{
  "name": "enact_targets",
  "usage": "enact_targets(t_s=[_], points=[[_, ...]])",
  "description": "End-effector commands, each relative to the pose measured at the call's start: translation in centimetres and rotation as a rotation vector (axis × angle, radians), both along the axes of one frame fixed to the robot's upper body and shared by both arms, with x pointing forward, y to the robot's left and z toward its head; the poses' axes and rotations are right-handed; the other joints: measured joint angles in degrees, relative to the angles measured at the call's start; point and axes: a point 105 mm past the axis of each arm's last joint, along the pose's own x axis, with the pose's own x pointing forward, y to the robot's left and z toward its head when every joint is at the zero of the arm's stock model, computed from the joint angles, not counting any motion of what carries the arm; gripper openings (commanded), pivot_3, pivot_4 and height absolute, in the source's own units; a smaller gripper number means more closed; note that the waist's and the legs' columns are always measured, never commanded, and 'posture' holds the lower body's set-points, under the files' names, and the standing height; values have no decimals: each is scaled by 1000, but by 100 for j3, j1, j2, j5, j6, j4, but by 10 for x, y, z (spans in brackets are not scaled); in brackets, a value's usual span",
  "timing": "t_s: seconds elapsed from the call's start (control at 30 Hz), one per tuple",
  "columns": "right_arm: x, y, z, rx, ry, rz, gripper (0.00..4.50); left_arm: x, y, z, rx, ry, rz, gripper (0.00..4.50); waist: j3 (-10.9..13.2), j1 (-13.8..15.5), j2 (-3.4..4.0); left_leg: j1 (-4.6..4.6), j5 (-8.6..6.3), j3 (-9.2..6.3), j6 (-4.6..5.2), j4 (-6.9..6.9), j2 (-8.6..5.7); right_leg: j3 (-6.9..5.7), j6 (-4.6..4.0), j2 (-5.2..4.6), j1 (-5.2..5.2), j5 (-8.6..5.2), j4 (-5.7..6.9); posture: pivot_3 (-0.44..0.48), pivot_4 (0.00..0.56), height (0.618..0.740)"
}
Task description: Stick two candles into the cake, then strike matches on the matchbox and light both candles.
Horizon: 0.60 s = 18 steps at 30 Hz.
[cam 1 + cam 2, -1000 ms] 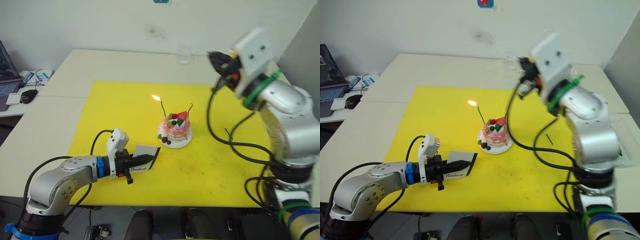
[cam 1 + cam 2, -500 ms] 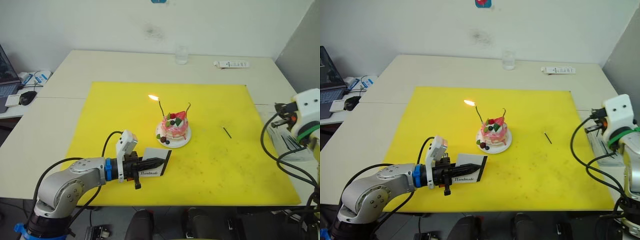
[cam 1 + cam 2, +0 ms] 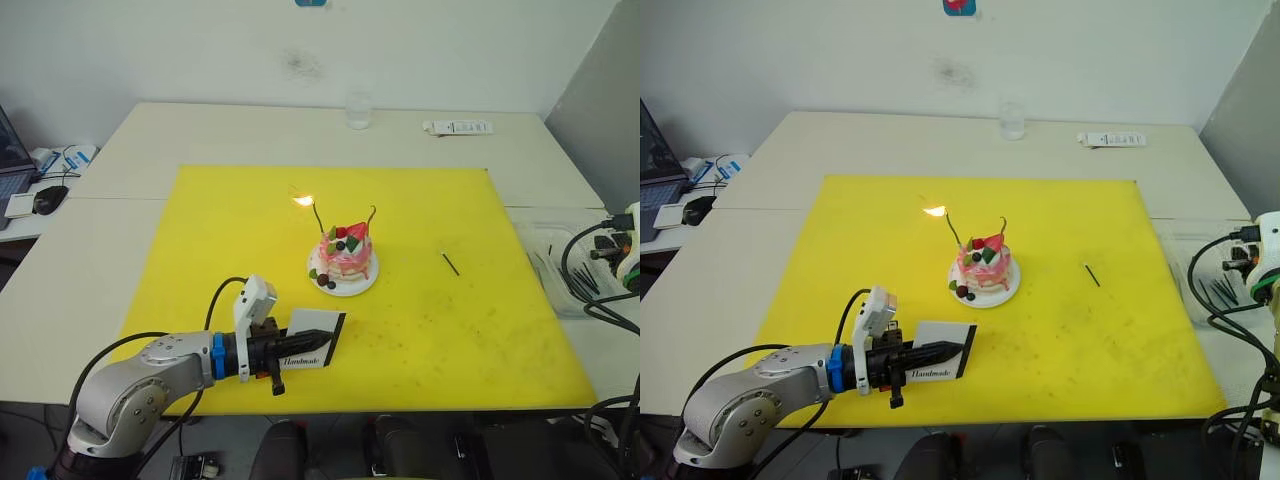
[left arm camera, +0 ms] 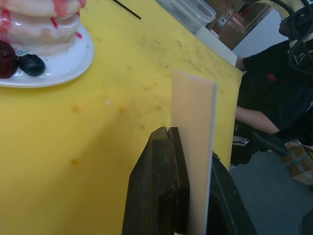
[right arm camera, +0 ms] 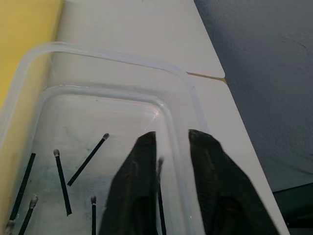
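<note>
Cake (image 3: 343, 261) mid-mat (image 3: 220, 230), matchbox (image 3: 311, 350) before it to the left, match (image 3: 451, 264) right, tray (image 3: 560, 280) beyond.

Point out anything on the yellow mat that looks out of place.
One black match lies loose on the yellow mat, right of the cake, while the other matches sit in the clear tray. Only one candle is lit.

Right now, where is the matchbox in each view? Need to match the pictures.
Left eye view: matchbox near the yellow mat's front edge, between the left gripper's fingers.
Right eye view: same spot, in front of the cake.
Left wrist view: seen edge-on, clamped upright between the fingers.
Right wrist view: not in it.
Shared landmark: the cake's white plate.
</note>
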Motion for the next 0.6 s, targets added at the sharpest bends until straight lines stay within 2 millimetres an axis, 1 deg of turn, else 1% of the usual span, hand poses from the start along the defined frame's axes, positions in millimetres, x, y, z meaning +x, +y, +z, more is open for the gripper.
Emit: enact_targets(t_s=[0.03, 0.13, 0.2, 0.23, 0.3, 0.37, 0.43, 0.5, 0.6], points=[[1, 3, 27, -19, -106, 11, 2464, -2, -1, 8, -13, -45, -2, 0, -1, -1, 1, 0, 0, 0, 0, 0, 0, 0, 0, 0, 0, 0, 0, 0, 150, 740], [-1, 4, 33, -27, -132, 19, 3566, -2, -1, 7, -12, -43, -2, 0, -1, -1, 2, 0, 0, -1, 0, 0, 0, -1, 0, 0, 0, 0, 0, 0, 150, 740], [-3, 6, 41, -57, -162, 29, 4288, -1, -1, 6, -12, -42, -1, 0, -1, -1, 3, 0, 0, -1, 0, 1, 0, -1, 0, 1, 0, 0, 0, 0, 150, 740], [-4, 8, 46, -74, -183, 43, 4447, -1, -1, 6, -11, -43, -1, 0, -1, 0, 3, 0, 0, -1, 0, 1, 0, -1, 1, 1, 0, 0, 0, 0, 150, 740], [-6, 21, 58, -85, -236, 113, 4447, 0, 0, 7, -10, -45, 0, 0, -1, 0, 3, 0, 0, 0, 0, 0, 0, -1, 1, 1, 1, 0, 0, 0, 150, 740], [-12, 41, 67, -84, -274, 227, 4447, 1, 1, 8, -9, -48, 2, 0, -1, 0, 8, 0, 0, 0, 0, 0, 0, 0, 1, 1, 1, 0, 0, 0, 150, 740], [-20, 64, 71, -91, -286, 348, 4447, 2, 1, 8, -7, -51, 2, 0, -2, 0, 9, 0, 0, -4, 0, 0, 2, -3, 1, 1, 1, -1, 0, 0, 150, 740], [-30, 87, 69, -88, -270, 463, 4447, 3, 2, 9, -4, -53, 3, 0, -2, 1, 9, 0, 0, -9, 0, -1, 7, -8, 2, 1, 3, -1, 0, 0, 150, 740], [-44, 121, 47, -73, -199, 597, 4447, 4, 3, 9, 1, -56, 3, 0, -2, 3, 9, 1, 0, -13, 0, 0, 9, -10, 2, 0, 4, -1, 0, 0, 150, 740]])
